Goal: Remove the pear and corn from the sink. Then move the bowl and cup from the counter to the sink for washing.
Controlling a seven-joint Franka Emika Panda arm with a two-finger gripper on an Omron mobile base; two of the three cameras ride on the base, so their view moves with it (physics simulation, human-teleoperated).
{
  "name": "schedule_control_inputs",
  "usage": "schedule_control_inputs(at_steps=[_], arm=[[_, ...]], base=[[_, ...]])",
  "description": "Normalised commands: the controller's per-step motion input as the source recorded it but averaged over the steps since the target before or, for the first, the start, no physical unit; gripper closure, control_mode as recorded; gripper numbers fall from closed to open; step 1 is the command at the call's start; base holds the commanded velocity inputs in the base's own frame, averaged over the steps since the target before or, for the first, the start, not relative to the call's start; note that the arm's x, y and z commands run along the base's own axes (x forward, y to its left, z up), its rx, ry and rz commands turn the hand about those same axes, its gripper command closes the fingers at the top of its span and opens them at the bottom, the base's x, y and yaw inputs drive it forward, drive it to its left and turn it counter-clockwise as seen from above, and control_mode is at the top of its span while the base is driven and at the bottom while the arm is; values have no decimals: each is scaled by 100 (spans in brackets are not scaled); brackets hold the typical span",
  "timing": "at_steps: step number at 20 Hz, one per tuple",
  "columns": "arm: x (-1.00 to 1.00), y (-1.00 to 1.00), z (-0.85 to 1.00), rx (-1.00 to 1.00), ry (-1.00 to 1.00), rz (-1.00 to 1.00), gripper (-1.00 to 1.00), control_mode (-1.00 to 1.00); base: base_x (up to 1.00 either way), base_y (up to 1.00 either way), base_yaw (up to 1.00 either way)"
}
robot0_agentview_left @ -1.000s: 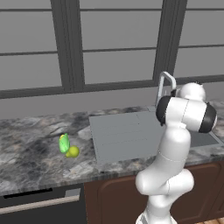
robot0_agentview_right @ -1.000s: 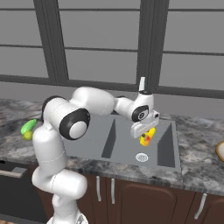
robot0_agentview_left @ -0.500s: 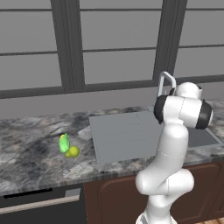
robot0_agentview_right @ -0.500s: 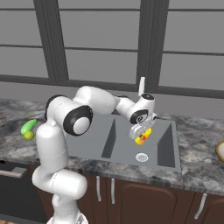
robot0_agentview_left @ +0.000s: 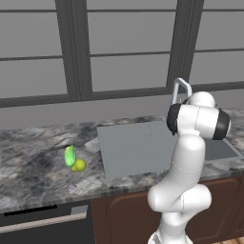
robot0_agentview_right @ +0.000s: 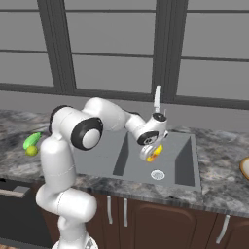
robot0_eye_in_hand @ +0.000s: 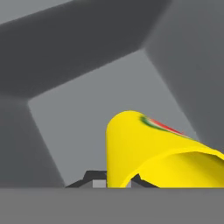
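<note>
Right up close in the hand view, the pincer (robot0_eye_in_hand: pixel 113 183) is clamped on the yellow cup (robot0_eye_in_hand: pixel 153 153), whose red mark faces up and whose open mouth tips toward the lower right. Beyond it lie the grey floor and walls of the sink (robot0_eye_in_hand: pixel 100 109). From the right base view, the cup (robot0_agentview_right: pixel 153 153) hangs tilted in the pincer (robot0_agentview_right: pixel 151 154) over the basin of the sink (robot0_agentview_right: pixel 187 168), above the round drain (robot0_agentview_right: pixel 157 174) and in front of the faucet (robot0_agentview_right: pixel 157 97). Farther left on the worktop (robot0_agentview_left: pixel 33 167), the corn (robot0_agentview_left: pixel 69 155) and the pear (robot0_agentview_left: pixel 79 165) lie touching each other, well apart from the sink.
</note>
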Motion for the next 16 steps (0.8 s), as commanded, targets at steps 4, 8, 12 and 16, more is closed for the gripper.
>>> schedule_control_inputs(at_steps=[4,8,12,16], arm=[[17,26,-24,0,-5,10,100,-100],[20,27,-24,0,-13,8,100,-100],[29,26,-26,-1,-10,6,100,-100],[24,28,-29,-6,-10,7,100,-100]], base=[[0,0,0],[0,0,0],[0,0,0],[0,0,0]])
